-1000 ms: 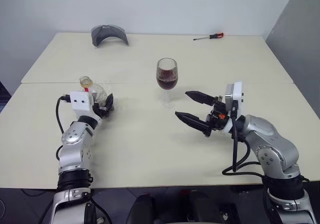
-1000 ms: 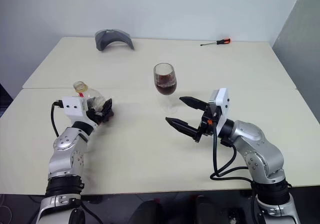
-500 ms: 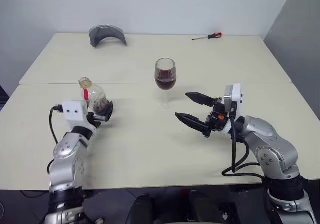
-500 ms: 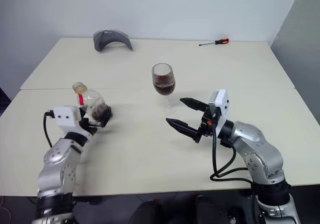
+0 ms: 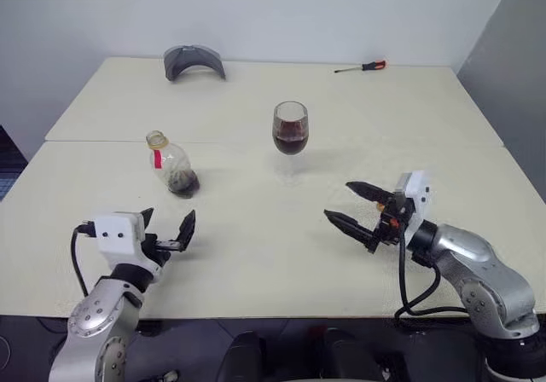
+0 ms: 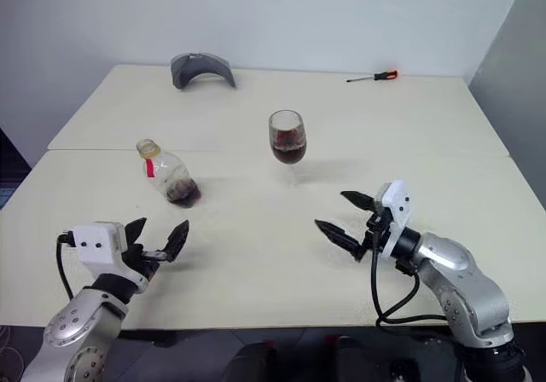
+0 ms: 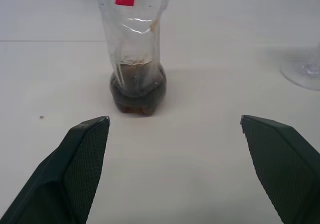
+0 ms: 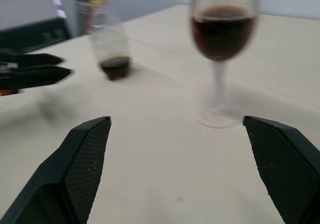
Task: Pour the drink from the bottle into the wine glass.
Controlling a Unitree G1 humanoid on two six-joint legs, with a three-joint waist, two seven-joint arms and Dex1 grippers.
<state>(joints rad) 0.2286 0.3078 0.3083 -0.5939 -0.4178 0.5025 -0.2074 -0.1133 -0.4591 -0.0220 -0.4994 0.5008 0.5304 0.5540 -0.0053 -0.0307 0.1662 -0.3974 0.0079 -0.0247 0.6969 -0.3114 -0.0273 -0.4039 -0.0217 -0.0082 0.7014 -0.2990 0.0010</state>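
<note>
Our left hand (image 5: pixel 166 228), spread wide and empty, sits near of the upright bottle (image 5: pixel 171 165); the wine glass (image 5: pixel 290 131) holds drink, our right hand (image 5: pixel 360 214) likewise agape.

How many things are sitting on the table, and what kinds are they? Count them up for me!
Bottles: 1, the bottle, standing with a little dark drink left in it
Glasses: 1, the wine glass, with drink in its bowl
Screwdrivers: 1, the red-handled screwdriver
Grey curved objects: 1, the grey curved object at the far edge
Total: 4
</note>
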